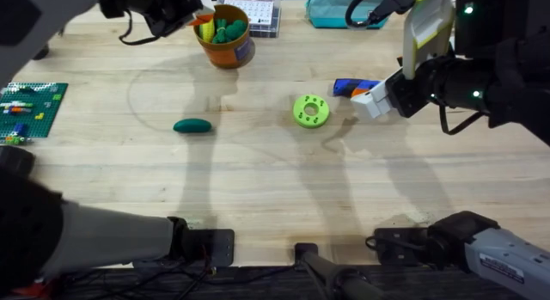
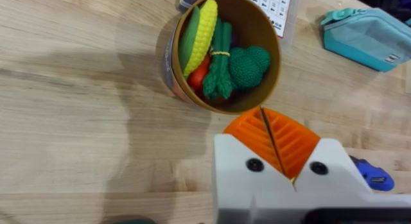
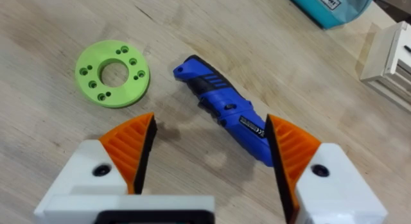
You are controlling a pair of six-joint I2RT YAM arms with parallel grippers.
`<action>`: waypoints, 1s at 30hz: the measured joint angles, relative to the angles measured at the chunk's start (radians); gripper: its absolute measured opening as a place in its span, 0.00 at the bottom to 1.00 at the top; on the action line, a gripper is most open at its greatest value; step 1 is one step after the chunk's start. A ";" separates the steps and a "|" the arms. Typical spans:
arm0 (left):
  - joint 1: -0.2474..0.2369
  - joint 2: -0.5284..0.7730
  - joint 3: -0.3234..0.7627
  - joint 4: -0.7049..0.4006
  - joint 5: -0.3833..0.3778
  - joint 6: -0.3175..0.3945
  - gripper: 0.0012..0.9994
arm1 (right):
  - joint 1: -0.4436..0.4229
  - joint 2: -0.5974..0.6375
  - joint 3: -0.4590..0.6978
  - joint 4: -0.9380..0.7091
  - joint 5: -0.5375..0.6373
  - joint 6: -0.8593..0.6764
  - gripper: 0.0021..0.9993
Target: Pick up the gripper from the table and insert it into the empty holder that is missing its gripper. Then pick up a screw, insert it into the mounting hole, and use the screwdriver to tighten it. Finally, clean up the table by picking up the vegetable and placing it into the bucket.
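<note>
Right gripper (image 3: 209, 153): orange ribbed pads spread wide, empty, hovering over blue electric screwdriver (image 3: 225, 110); lime-green holed disc (image 3: 113, 73) beside it. Dark green oblong toy vegetable (image 1: 192, 125): lying on wooden table (image 1: 258, 171), mid-left. Left gripper (image 2: 273, 146): pads pressed together, empty, above orange-brown cylindrical bucket (image 2: 266, 83) holding toy produce.

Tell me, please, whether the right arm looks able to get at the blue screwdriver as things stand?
Probably yes: the right gripper is open just above the screwdriver, which lies flat on bare table, clear of the green disc.

The vegetable (image 1: 192, 125) lies on the table (image 1: 258, 180), well apart from the bucket (image 1: 225, 38).
</note>
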 joint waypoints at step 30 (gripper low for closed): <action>-0.139 0.044 -0.008 -0.661 -0.251 -0.442 0.73 | 0.000 0.000 -0.001 -0.016 0.000 0.016 0.97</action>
